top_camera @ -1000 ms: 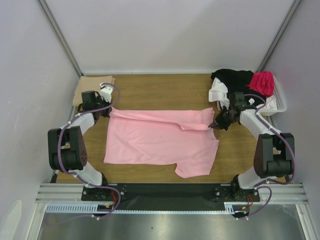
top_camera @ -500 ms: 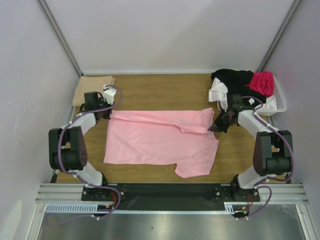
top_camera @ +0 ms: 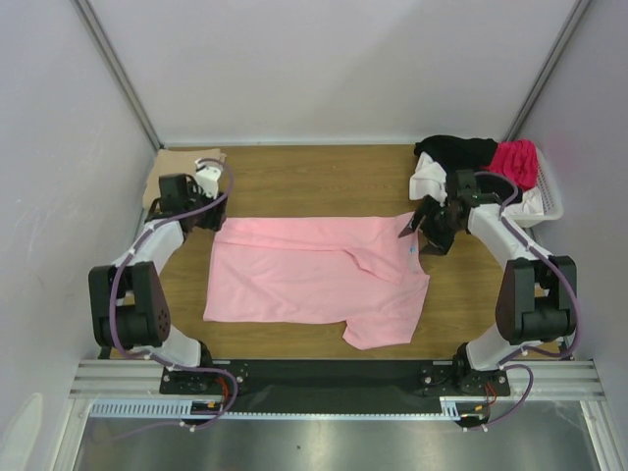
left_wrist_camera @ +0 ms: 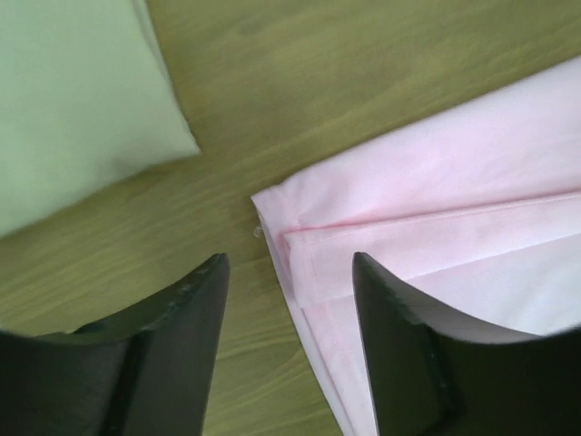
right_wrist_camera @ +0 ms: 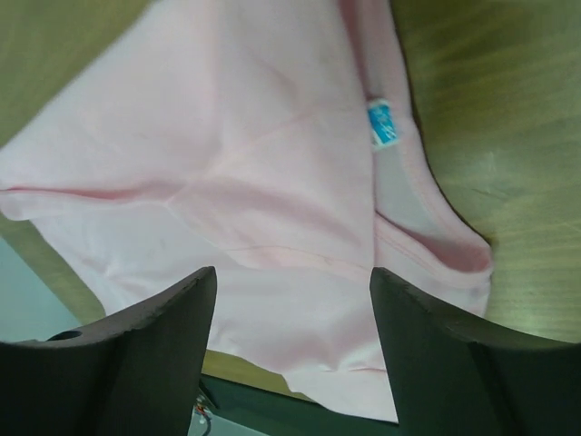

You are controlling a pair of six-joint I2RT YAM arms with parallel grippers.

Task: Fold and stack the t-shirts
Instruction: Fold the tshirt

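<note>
Surface: wooden table point(top_camera: 314, 172) between pale walls, with both arm bases at my near edge.

Change, left: a second ago I had the left end effector point(top_camera: 210, 218) pinched on the far-left corner of the pink t-shirt point(top_camera: 304, 280). Its jaws now stand apart, with nothing between them.

Change, right: the right end effector point(top_camera: 420, 234) was clamped on the far-right corner. It has now spread wide, holds nothing and sits a little farther back toward the basket point(top_camera: 549, 201).

Change, cloth: the raised flap at the far right has dropped flat.

Location: the pink t-shirt lies flat mid-table, between the two arms.

Long axis: it runs left to right across the table, with the hem end to my left and the neck end to my right.

Sleeve: one sleeve point(top_camera: 378, 329) juts toward the near edge at lower right.

Left wrist only: the left end effector point(left_wrist_camera: 290, 263) straddles the shirt's corner, where the far edge is doubled over along a seam. The tan t-shirt point(left_wrist_camera: 73, 100) lies just beyond, apart from the pink one.

Right wrist only: the right end effector point(right_wrist_camera: 290, 277) hangs over the neckband point(right_wrist_camera: 436, 236) and a blue label point(right_wrist_camera: 383, 123).

Top only: the tan t-shirt point(top_camera: 182, 162) lies folded at the far-left corner. The black t-shirt point(top_camera: 456, 152), magenta t-shirt point(top_camera: 515, 162) and white t-shirt point(top_camera: 427, 182) are heaped at the basket.
</note>
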